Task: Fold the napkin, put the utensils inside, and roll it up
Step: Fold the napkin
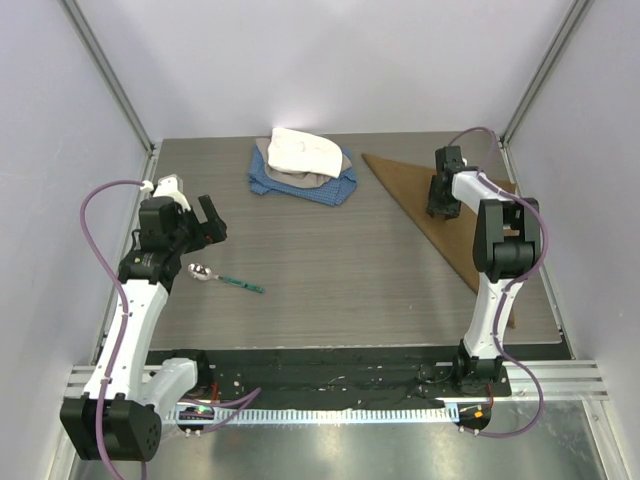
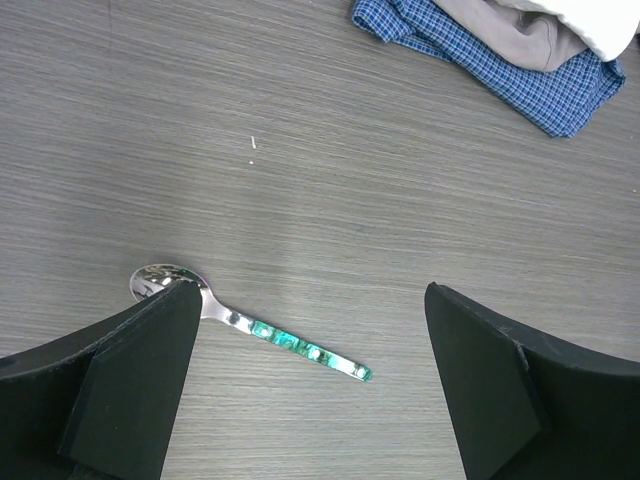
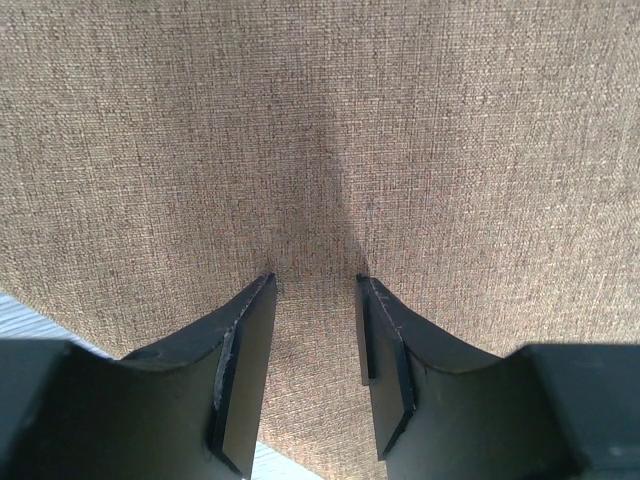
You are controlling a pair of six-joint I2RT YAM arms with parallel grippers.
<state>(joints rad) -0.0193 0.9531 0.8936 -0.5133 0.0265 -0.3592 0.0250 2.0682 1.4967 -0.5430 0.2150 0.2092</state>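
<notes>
In the top view the napkin (image 1: 455, 215) lies as a flat brown triangle at about 2 o'clock on the desk (image 1: 330, 250), its long point running toward 4 o'clock. That shape suggests the fold is already made. The right gripper (image 1: 443, 203) is planted on the cloth near the triangle's wide end, probably to pin or pinch it for the next adjustment. The spoon (image 1: 224, 278) lies bare on the desk at about 8 o'clock, well apart from the napkin, with its bowl toward 9 o'clock. The left gripper (image 1: 207, 220) hangs just beyond it, well placed for a pickup. A blue cloth (image 1: 300, 186) with a white cloth (image 1: 305, 150) on top sits at 12 o'clock, clear of both arms.

In the left wrist view the left gripper (image 2: 310, 295) is spread wide and holds nothing. The spoon (image 2: 255, 328) lies slantwise below it, its bowl tucked against the left finger (image 2: 130, 380) and its green handle pointing to 4 o'clock. The wide spread leaves room to straddle the handle.

In the right wrist view the napkin (image 3: 320, 120) fills the frame. The right gripper (image 3: 315, 280) is narrowed to a slim gap with its tips down on the weave, and a faint shadowed ridge runs toward 12 o'clock from between them. I cannot tell whether cloth is actually pinched or only pressed.
</notes>
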